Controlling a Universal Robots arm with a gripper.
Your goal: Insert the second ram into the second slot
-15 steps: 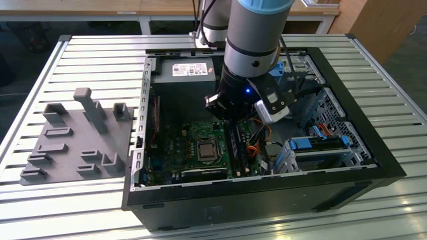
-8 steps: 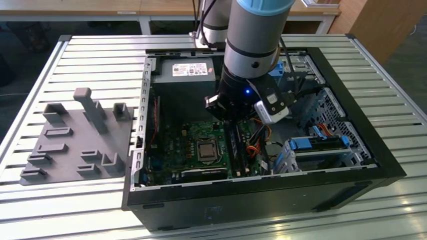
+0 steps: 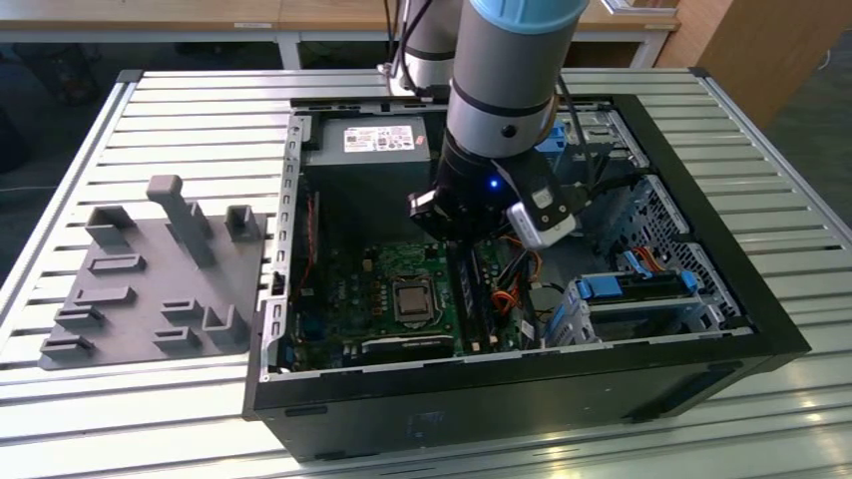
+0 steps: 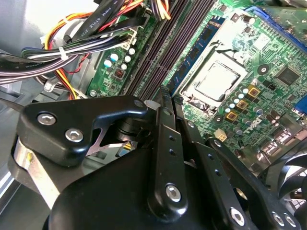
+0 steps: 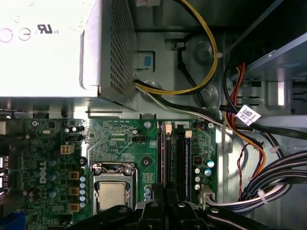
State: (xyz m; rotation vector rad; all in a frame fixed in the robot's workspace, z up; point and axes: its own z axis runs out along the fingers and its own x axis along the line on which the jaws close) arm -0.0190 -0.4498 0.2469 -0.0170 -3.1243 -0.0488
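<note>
The tool [image 4: 165,108], its fingers drawn nearly together, is being held directly over the memory slots [image 5: 175,158], where the second ram [image 5: 186,160] is seen seated just beyond its tips, the processor socket [image 5: 112,189] lying alongside.

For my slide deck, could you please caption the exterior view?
Robot arm's gripper lowered inside an open computer case, above the motherboard's memory slots.
</note>
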